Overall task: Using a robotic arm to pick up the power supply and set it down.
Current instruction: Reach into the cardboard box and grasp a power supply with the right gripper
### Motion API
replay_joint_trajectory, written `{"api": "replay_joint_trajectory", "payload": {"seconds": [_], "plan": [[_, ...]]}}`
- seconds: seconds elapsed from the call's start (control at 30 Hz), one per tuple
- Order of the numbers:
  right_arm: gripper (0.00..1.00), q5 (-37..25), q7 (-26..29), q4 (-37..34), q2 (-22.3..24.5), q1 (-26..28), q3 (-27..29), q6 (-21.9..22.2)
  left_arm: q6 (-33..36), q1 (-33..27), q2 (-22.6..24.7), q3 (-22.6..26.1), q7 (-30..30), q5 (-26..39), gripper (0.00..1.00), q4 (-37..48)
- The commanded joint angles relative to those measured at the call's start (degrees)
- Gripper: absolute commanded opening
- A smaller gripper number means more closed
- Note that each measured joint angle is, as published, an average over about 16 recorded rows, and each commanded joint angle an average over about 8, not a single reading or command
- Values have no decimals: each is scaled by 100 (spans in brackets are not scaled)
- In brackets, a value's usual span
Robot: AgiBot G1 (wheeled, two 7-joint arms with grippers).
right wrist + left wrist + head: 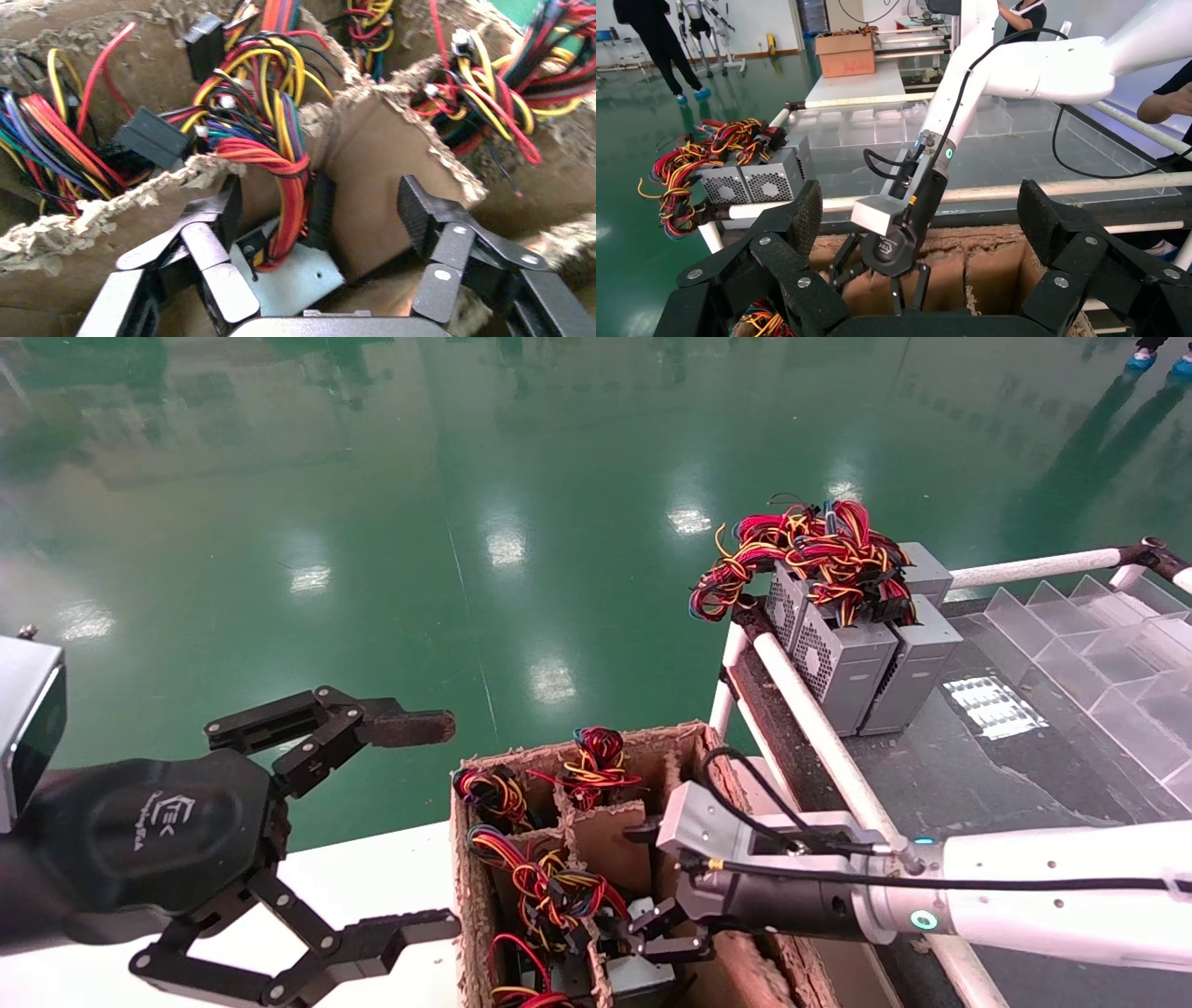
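The right gripper reaches into the divided cardboard carton, jaws wide astride a grey power supply in its near compartment, while the left gripper idles wide.

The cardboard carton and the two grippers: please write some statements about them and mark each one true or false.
1. The right gripper reaches down into the cardboard carton. True.
2. The right gripper is shut on a power supply. False: its fingers are open on either side of the unit and its wire bundle.
3. The left gripper is open and holds nothing. True.
4. No power supplies stand on the table yet. False: grey units with wire bundles on top stand at its far corner.
5. The left gripper is inside the carton. False: it is beside the carton, outside it.
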Motion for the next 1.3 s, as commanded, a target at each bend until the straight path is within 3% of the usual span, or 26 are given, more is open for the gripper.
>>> {"api": "replay_joint_trajectory", "payload": {"seconds": [0.03, 0.77, 1.3], "plan": [[0, -35, -24, 39, -23, -28, -11, 48, 0, 0, 0, 0, 0, 0, 100, 0], [0, -177, -80, -8, -193, -80, -92, 176, -1, 0, -1, 1, 1, -1, 100, 0], [0, 300, -305, 40, 32, -177, 186, 143, -1, -1, -1, 2, 1, -2, 100, 0]]}}
